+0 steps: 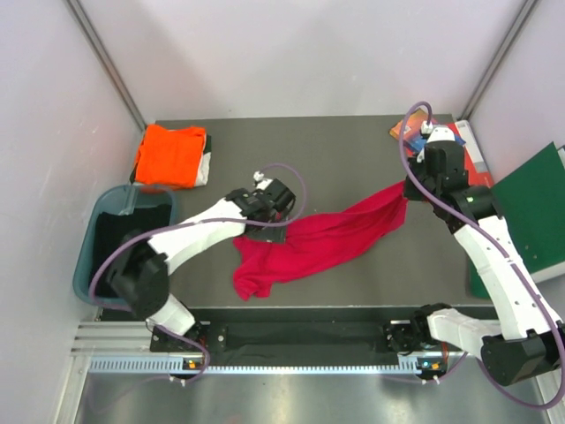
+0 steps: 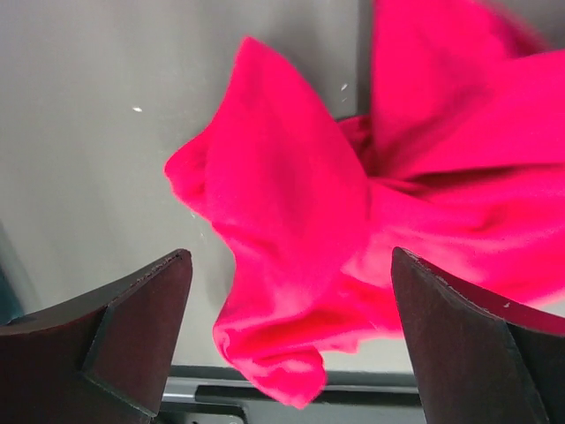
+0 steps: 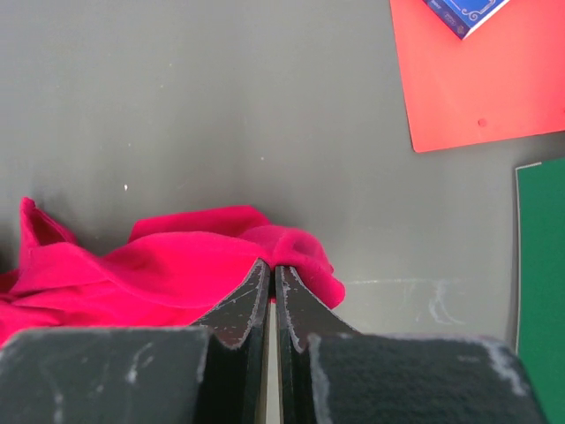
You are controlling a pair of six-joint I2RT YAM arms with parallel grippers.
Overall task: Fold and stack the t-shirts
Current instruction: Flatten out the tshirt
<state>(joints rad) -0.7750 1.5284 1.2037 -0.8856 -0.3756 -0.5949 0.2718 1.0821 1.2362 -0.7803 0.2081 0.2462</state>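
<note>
Dark grey table [image 1: 353,150] carries a crumpled crimson-red cloth t-shirt [image 1: 309,247] at centre, a folded bright orange t-shirt [image 1: 168,155] far-left, stiff red and blue books [image 3: 468,88] far-right.

This was a robotics lab cell. A dark grey worktop [image 1: 353,150] sat boxed in by plain pale walls [image 1: 300,53], with bare metal posts [image 1: 106,62] rising from its far corners. Along its near edge ran a slotted aluminium rail [image 1: 291,364]. Bolted there were a left arm [image 1: 199,237] and a right arm [image 1: 499,256], each trailing a lavender cable [image 1: 417,104] (looped loose in the air).

The things laid out read as test props:
- a teal bin [image 1: 86,247] at the left edge
- an orange t-shirt [image 1: 168,155] folded at the far left corner
- a crimson t-shirt [image 1: 309,243] mid-worktop
- a red book [image 3: 477,79] at the far right corner
- a green binder [image 1: 530,212] at the right edge
</note>
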